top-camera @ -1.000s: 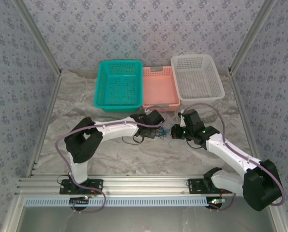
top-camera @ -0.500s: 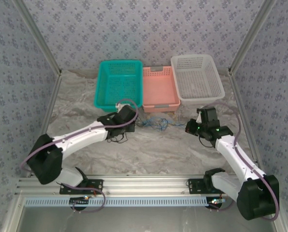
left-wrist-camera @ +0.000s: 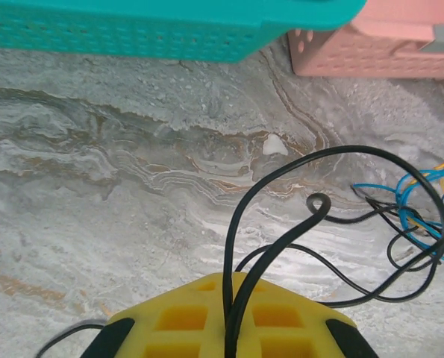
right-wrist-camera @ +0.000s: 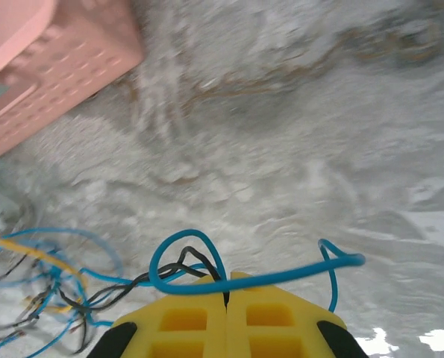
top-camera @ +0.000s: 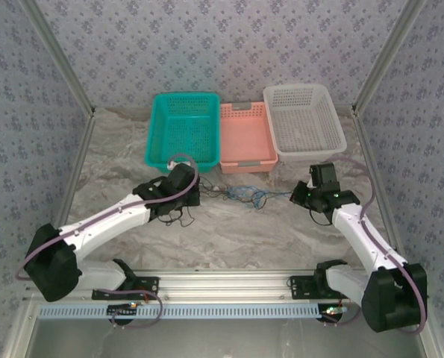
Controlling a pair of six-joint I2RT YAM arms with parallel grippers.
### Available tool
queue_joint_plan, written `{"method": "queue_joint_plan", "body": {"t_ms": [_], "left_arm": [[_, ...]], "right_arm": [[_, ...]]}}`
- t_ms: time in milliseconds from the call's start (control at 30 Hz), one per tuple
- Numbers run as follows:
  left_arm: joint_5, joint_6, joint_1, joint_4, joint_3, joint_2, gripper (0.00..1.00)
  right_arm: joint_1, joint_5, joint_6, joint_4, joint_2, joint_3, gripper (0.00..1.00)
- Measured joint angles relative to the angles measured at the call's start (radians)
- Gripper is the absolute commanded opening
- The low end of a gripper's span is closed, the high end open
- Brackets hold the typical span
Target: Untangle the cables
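From above, the cables (top-camera: pixel 244 195) lie in 1 tangle on the tabletop (top-camera: pixel 229 239), between the left hand (top-camera: pixel 198 192) and the right hand (top-camera: pixel 299 195), just before the pink basket (top-camera: pixel 245 142). At the left wrist, the pads are clamped together on a black cable (left-wrist-camera: pixel 281 179), with the tangle ahead-right. At the right wrist, the pads pinch a blue cable (right-wrist-camera: pixel 188 250), with the tangle on the left.

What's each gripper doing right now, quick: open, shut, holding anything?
Left gripper: closed, pinching a black cable.
Right gripper: closed, pinching a blue cable.
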Motion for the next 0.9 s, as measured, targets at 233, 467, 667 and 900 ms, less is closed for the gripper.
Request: {"method": "queue_joint_plan", "body": {"t_ms": [233,467,667,900], "left_arm": [[0.027,-0.002,0.148,-0.032,-0.029,-0.182,0.0],[0.129,0.014,0.169,-0.016,-0.049,-0.181,0.0],[0.182,0.038,0.169,-0.003,-0.042,-0.179,0.0],[0.256,0.056,0.169,0.013,-0.022,-0.179,0.0]], "right_arm": [[-0.212,-0.034,0.0,-0.003,0.004,-0.005,0.0],[-0.08,-0.059,0.006,0.032,0.114,0.024,0.0],[-0.046,-0.05,0.019,0.06,0.133,0.009,0.0],[-0.029,-0.043,0.023,0.035,0.07,-0.003,0.36]]}}
